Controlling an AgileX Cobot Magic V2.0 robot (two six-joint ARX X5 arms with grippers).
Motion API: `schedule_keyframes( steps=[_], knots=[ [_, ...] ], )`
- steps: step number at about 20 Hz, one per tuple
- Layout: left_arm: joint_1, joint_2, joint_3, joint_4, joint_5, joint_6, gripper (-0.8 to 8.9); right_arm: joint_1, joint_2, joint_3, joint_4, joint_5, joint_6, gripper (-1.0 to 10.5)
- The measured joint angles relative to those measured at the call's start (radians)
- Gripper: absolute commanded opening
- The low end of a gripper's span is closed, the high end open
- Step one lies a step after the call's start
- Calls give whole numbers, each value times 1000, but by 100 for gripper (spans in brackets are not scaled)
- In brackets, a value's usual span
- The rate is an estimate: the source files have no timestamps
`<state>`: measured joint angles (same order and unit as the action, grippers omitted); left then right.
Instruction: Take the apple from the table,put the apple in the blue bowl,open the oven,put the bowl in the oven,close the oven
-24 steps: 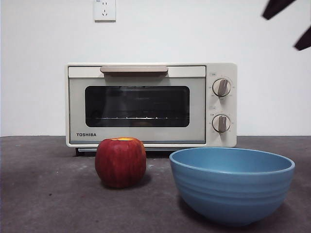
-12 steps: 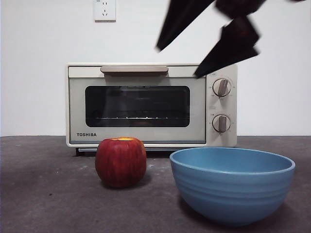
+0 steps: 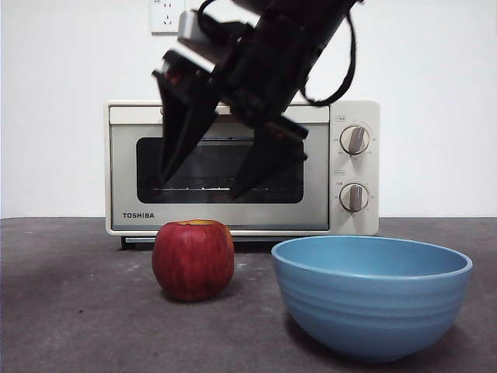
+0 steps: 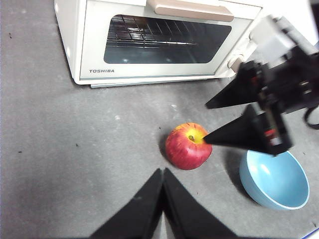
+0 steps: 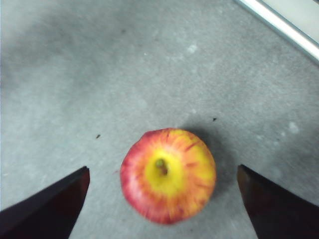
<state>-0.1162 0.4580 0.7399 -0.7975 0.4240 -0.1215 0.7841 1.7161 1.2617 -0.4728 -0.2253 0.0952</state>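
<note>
The dark-red apple [image 3: 192,260] stands on the grey table [image 3: 78,311], in front of the cream Toshiba oven [image 3: 241,167], whose door is closed. Beside the apple sits the blue bowl [image 3: 371,295], with nothing in it. My right gripper [image 3: 200,190] hangs open just above the apple, one jaw to each side and neither touching it. In the right wrist view the apple [image 5: 168,174] shows its yellow stem hollow between the spread jaws of the right gripper [image 5: 162,168]. My left gripper [image 4: 162,172] is shut and holds nothing. It is back from the apple [image 4: 188,146] and the bowl [image 4: 273,179].
The oven [image 4: 159,42] has a beige bar handle [image 3: 215,112] and two grey dials [image 3: 354,140]; a wire rack shows behind its dark glass. A wall socket [image 3: 167,15] is on the white wall behind.
My right arm has swung down from the top right corner and leftward, and now hangs over the apple with its jaws spread. The apple, bowl and oven have not moved.
</note>
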Motion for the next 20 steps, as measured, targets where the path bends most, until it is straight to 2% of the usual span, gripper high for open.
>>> schedule_keyframes(
  steps=[6,13,20],
  knots=[
    [0,0,0,0,0,0,7,20,80,0,37,42,16,485],
    [0,0,0,0,0,0,7,34,164,1,59,43,43,485],
    [0,0,0,0,0,0,7,40,169,2,62,46,67,352]
  ],
)
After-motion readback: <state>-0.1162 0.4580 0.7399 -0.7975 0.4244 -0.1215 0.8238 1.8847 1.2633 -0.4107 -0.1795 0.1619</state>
